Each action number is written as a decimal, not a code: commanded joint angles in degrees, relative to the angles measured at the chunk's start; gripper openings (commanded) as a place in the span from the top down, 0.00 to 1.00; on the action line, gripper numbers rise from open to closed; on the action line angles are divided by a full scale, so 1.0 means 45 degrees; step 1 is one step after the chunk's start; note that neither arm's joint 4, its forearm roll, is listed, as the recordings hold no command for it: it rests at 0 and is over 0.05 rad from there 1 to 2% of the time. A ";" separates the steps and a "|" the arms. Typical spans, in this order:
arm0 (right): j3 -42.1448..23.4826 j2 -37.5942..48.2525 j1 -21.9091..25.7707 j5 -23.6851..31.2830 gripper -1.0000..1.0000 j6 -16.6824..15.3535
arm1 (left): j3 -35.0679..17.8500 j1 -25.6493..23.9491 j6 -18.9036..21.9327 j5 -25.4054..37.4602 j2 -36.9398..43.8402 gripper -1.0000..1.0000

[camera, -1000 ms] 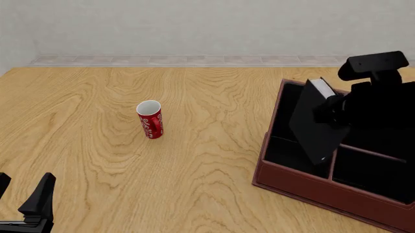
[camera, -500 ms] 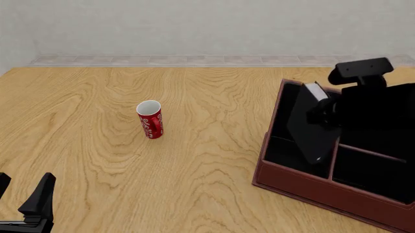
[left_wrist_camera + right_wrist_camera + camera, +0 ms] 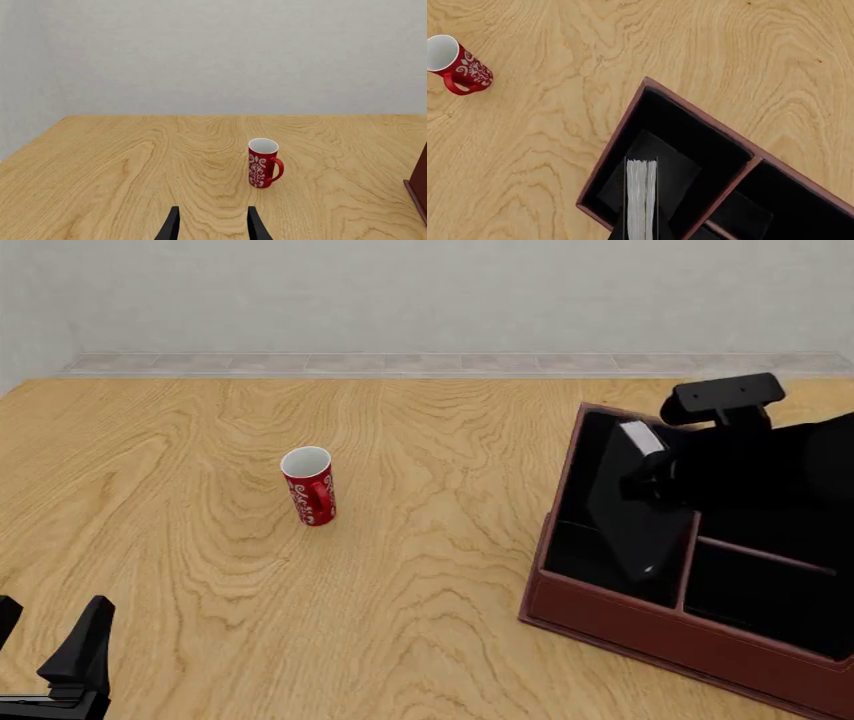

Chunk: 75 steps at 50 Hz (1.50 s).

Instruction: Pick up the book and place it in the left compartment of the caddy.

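Holding book (image 3: 638,515) tilted, lower end inside caddy's (image 3: 627,625) left compartment (image 3: 583,540)

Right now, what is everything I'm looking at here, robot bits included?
Mug: one, red with a white pattern and white inside, upright on the table, left of the caddy and apart from it.
Caddy: one, dark reddish-brown box with black interior and dividers, on the right of the table.
Book: one, black with a white page edge, tilted, held over and partly inside the left compartment of the caddy.
Table: one, light wood grain.
Wall: pale grey, behind the table.
Left gripper: black, open, holding nothing, low at the near left of the table.
Right gripper: black, shut on the book, above the caddy.
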 commanded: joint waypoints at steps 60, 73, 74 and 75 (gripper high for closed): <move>0.0325 0.1855 -0.0136 -0.1852 1.00 0.0217 | 0.0016 0.0000 0.0003 -0.0029 0.0015 0.00; 0.0506 0.2159 -0.0217 -0.2225 1.00 0.0118 | 0.0016 0.0000 0.0003 -0.0029 0.0015 0.00; 0.0534 0.2174 -0.0241 -0.2277 1.00 0.0064 | 0.0016 0.0000 0.0003 -0.0029 0.0015 0.00; 0.0541 0.2196 -0.0236 -0.2287 1.00 0.0085 | 0.0016 0.0000 0.0003 -0.0029 0.0015 0.00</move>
